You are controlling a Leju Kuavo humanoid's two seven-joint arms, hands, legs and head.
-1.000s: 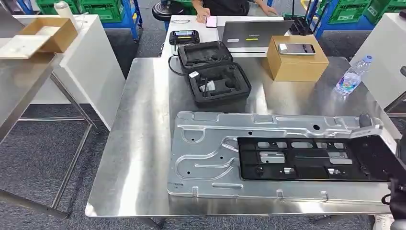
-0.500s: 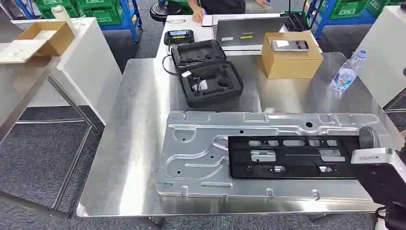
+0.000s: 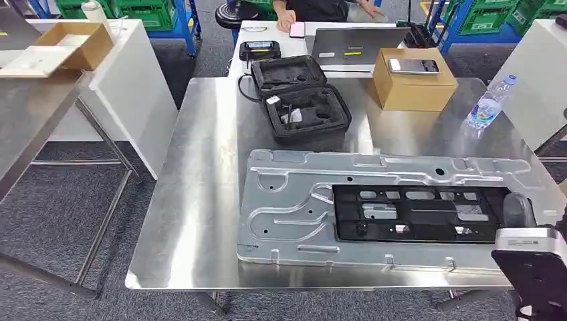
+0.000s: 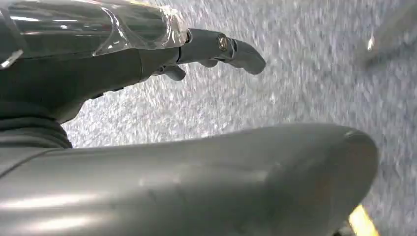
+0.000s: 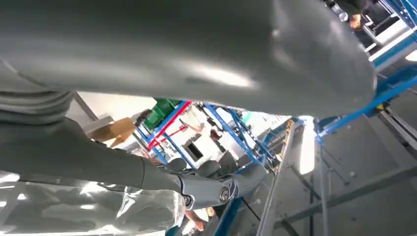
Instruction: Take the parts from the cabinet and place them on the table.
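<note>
The large silver stamped panel (image 3: 294, 207) lies flat across the lower middle of the head view on the steel surface (image 3: 200, 194), and the black slotted frame (image 3: 418, 212) rests on top of its right half; both parts look delivered. Against the pictures from a second and half a second ago, the whole scene has slid sideways and back, which reads as the camera swaying with the robot's body, not the parts moving: panel and frame keep the same relation to each other and to the open black case (image 3: 301, 107) behind them. What has changed is the right arm: its boxy wrist housing has dropped from the frame's right end towards the lower right corner, so it now seems to be drawing clear. The right hand (image 5: 216, 189) shows fingers loosely extended and holding nothing, with workshop racking beyond. The left hand (image 4: 216, 49) hangs over carpet, fingers apart and empty. My judgement: the placing step is finished, and any further parts call for a return to the cabinet.
</note>
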